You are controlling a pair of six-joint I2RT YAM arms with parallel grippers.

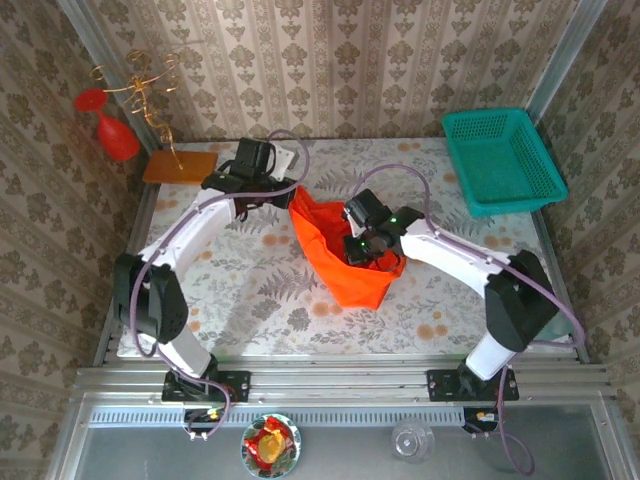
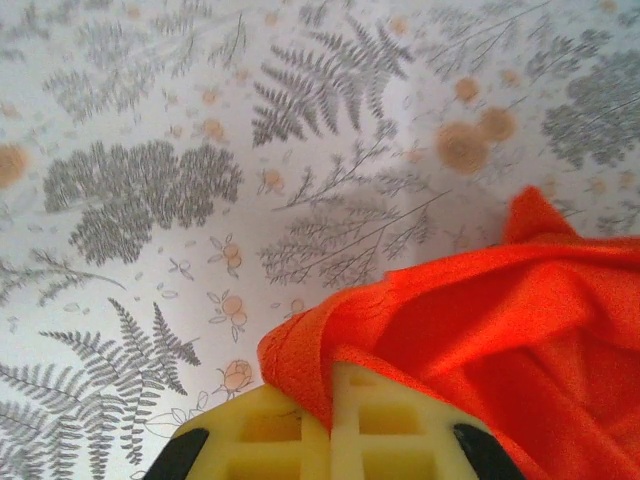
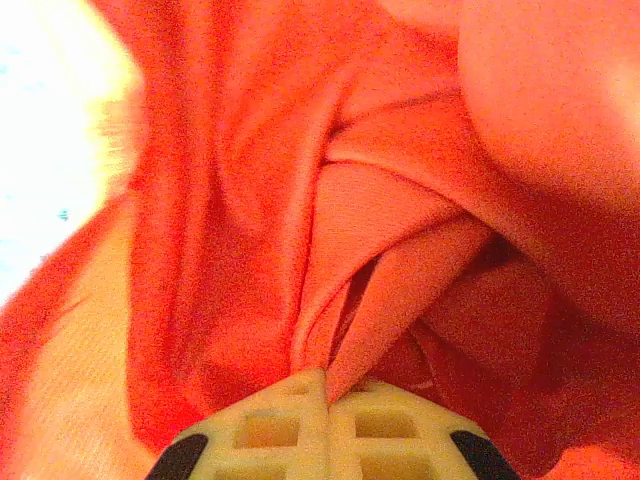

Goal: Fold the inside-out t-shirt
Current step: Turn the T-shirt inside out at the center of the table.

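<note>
Two closed claws are sharing one garment: the left gripper is pinching a thin edge of the bright orange-red soft cloth t-shirt, its yellow fingers shut tight on the fold. The right gripper, jaws fully closed, is biting into a bunched pleat deep in the cloth. The shirt is hanging crumpled over the middle of the fern-patterned table cover, between the two arms. Its far corner appears raised at the left claw and its near end is resting on the table. You are risking a slip on the left, where so little cloth is sitting between the fingertips that a firm pull could draw it free. On the right you are likely gripping several layers at once, so spreading the arms may be dragging the whole bundle rather than opening it, and any fold made from here could be coming out twisted. Counting the scene, you are working with one t-shirt and two grippers. One teal plastic mesh basket is sitting at the far right corner. One flat orange wooden board, one gold wire stand and one red cone-shaped ornament are standing at the far left, all well apart from the cloth.
</note>
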